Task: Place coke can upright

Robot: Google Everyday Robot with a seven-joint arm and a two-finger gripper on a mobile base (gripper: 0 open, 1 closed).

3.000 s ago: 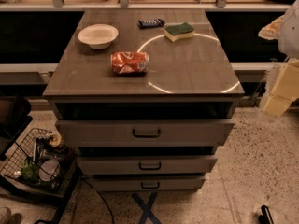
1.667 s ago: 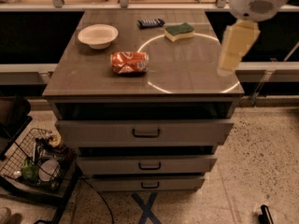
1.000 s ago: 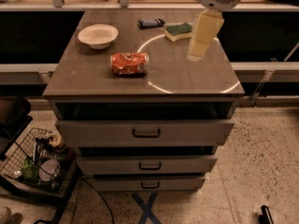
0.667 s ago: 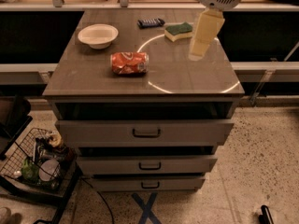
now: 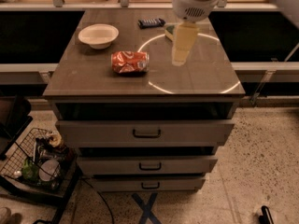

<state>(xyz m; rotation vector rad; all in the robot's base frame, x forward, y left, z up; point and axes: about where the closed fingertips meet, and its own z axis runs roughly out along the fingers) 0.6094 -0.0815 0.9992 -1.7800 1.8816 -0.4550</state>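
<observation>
The coke can (image 5: 130,62) lies on its side on the brown cabinet top (image 5: 93,80), left of the middle. It is red-orange with white lettering and looks dented. My gripper (image 5: 180,54) hangs above the cabinet top, to the right of the can and apart from it, with the white arm housing above it. It holds nothing that I can see.
A white bowl (image 5: 98,35) sits at the back left. A dark flat object (image 5: 151,22) and a green-yellow sponge (image 5: 169,31) lie at the back. Drawers (image 5: 146,133) are below. A wire basket (image 5: 37,160) with clutter stands on the floor at the left.
The gripper has come in from the right edge and moved left over the cabinet top toward the can. The can has not moved.
</observation>
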